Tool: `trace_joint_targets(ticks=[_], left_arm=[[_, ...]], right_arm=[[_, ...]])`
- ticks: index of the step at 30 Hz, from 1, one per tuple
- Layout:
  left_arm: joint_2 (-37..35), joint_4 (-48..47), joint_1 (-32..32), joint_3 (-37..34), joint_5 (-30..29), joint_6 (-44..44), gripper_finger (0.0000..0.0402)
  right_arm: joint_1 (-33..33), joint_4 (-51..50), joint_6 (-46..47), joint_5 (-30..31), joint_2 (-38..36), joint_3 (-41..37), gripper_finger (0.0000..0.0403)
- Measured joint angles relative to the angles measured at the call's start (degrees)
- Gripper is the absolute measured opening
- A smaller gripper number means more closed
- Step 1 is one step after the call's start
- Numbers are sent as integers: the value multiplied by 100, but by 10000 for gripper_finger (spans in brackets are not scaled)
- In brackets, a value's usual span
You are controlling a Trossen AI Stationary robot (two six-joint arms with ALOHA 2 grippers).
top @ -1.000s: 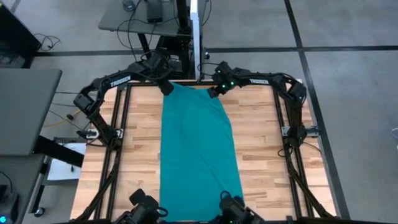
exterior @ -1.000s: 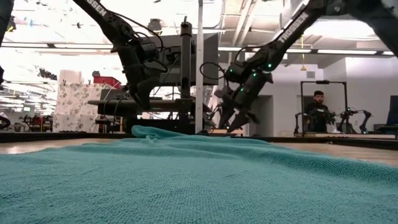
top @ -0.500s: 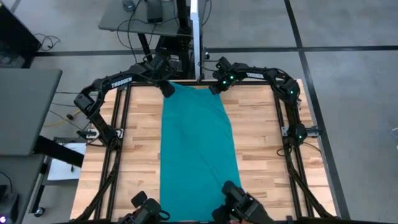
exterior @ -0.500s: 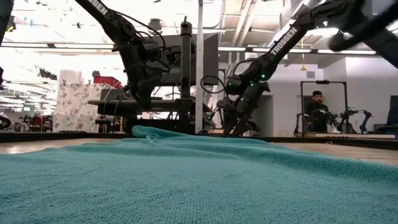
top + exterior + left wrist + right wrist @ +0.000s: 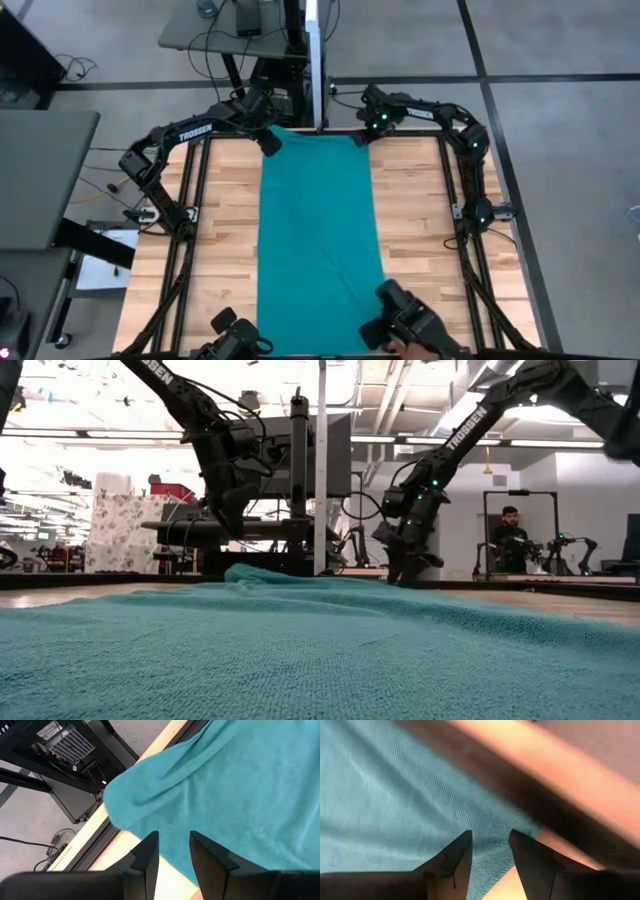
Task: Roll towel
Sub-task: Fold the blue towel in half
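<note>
The teal towel [image 5: 318, 240] lies flat and lengthwise down the middle of the wooden table, from the far edge to the near edge. It fills the foreground of the low view [image 5: 300, 650]. My left gripper [image 5: 268, 142] is above the towel's far-left corner and is part open. My right gripper [image 5: 361, 136] is at the far-right corner and is shut on it [image 5: 491, 845]. In the low view the far-left end of the towel bulges up a little [image 5: 245, 572]. No tag shows. My left gripper hovers over the towel's edge next to the far-left corner [image 5: 174, 836] with no cloth between its two fingers, coming from above and slanting. The corner cloth [image 5: 125, 800] bulges up below the fingers; the rest lies on the table. My right gripper pinches the towel at its far-right corner [image 5: 492, 834] between its two fingers, pointing down from above. The corner stays low at the table's far edge, and the cloth runs flat from it.
Bare wood [image 5: 225, 230] lies left of the towel and more [image 5: 420, 230] lies right of it, inside the black frame rails. Dark devices stand at the near edge [image 5: 238, 335] [image 5: 410, 320]. A cart and cables [image 5: 250, 30] stand behind the table. A person [image 5: 511, 540] sits far back.
My right gripper has moved toward the table's right and far edges with the far-right corner. The towel's far end has spread wider and squarer, while the left corner stayed put. The dark device at the near right has shifted toward the right.
</note>
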Motion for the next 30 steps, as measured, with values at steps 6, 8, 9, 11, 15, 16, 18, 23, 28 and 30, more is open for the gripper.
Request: trace_joint_targets(ticks=[6,8,9,11,15,16,18,23,28,30], left_arm=[[0,-1,-13,0,-1,217,93],[0,-103,-26,23,0,232,93],[0,-235,-32,80,29,247,93],[-1,-311,-55,180,225,270,93],[-4,-439,-61,351,952,223,100],[-4,-528,-72,420,1169,208,104],[-4,-936,-111,606,1693,214,115],[-18,-2768,-595,1176,2838,400,143],[-641,-3631,-2148,997,2538,-131,148],[-958,-3574,-3028,874,2205,-771,148]], right_arm=[[-103,-371,-332,-431,-708,107,132],[-30,-503,-497,-530,-1030,109,132],[15,-580,-620,-557,-1187,109,132],[90,-584,-843,-576,-1469,110,133],[192,84,-713,-536,-1804,130,133],[209,31,-618,-563,-1852,205,135],[261,-487,-733,-871,-1991,411,141],[978,-2001,-1387,-1239,-2838,328,182],[2363,-2296,-968,-1126,-4078,-566,232],[3144,-2148,-533,-774,-4642,-1035,241]])
